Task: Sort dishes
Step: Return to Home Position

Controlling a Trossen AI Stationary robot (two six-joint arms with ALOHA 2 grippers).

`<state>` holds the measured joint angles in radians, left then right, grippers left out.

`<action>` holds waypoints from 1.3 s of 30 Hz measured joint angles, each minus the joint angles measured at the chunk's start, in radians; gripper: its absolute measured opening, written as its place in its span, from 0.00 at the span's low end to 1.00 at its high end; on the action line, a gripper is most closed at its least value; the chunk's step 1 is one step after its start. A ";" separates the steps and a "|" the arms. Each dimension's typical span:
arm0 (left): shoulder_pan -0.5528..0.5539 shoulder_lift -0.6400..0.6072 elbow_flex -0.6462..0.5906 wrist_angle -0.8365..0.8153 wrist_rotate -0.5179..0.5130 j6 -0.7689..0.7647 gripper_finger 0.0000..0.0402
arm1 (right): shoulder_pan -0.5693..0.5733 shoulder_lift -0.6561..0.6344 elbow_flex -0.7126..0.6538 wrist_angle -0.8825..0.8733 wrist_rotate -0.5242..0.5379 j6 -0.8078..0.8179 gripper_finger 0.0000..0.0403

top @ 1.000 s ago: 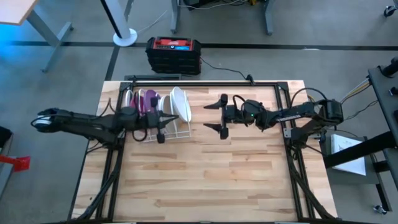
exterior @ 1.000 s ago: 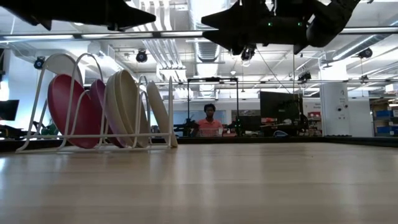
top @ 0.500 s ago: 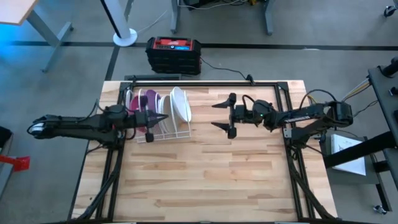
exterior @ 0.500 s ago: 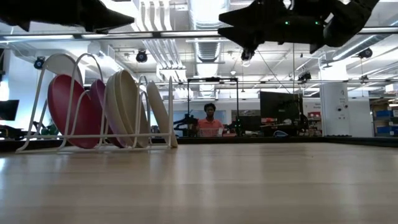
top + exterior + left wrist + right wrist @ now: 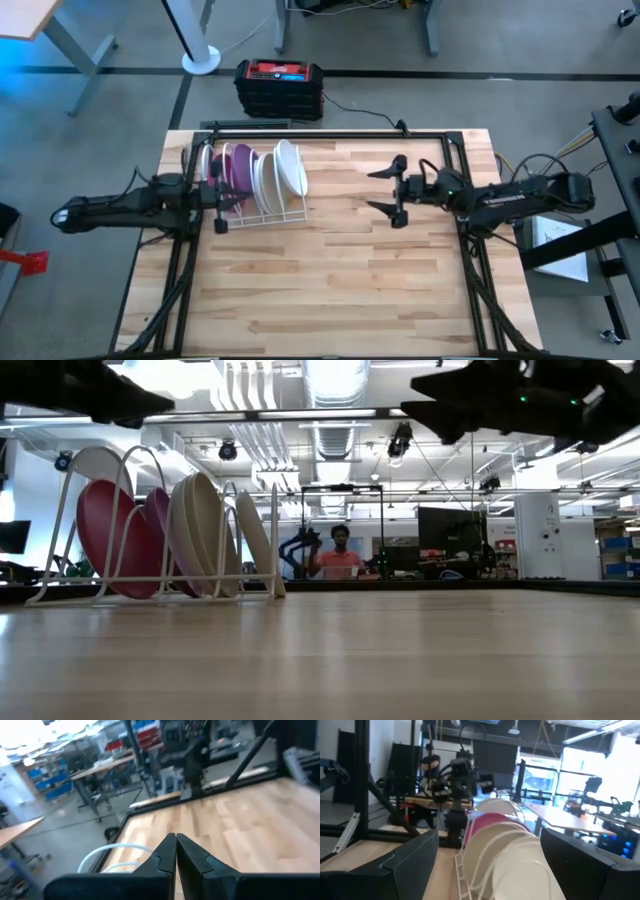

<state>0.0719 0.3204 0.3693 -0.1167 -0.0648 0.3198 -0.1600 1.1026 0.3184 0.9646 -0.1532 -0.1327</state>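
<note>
Dishes (image 5: 262,172): stand on edge in white rack (image 5: 285,213), rear-left of table; your left gripper (image 5: 176,837), pinched shut and empty, sits nearest at the rack's left end; right gripper (image 5: 386,190), spread wide and empty, well apart rightward.

arms (image 5: 120,207): dark, slim, jointed | left claw (image 5: 175,840): black, tapered fingers | right arm cable (image 5: 530,156): black loop

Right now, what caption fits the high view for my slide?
Dishes stand upright in the rack; left gripper shut near it, right gripper open over the table.
</note>
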 joint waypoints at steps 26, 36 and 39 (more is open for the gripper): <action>0.000 -0.321 -0.039 -0.138 0.073 0.014 0.00 | 0.001 -0.360 -0.305 -0.009 0.073 0.049 0.85; 0.000 -0.321 -0.115 -0.127 0.037 -0.006 0.00 | 0.012 -0.422 -0.310 0.079 -0.034 0.011 0.85; 0.000 -0.321 -0.113 -0.120 0.037 -0.007 0.00 | 0.028 -0.471 -0.310 0.094 -0.073 0.004 0.85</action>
<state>0.0723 -0.0002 0.2558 -0.2364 -0.0273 0.3127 -0.1319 0.6315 0.0086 1.0589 -0.2261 -0.1291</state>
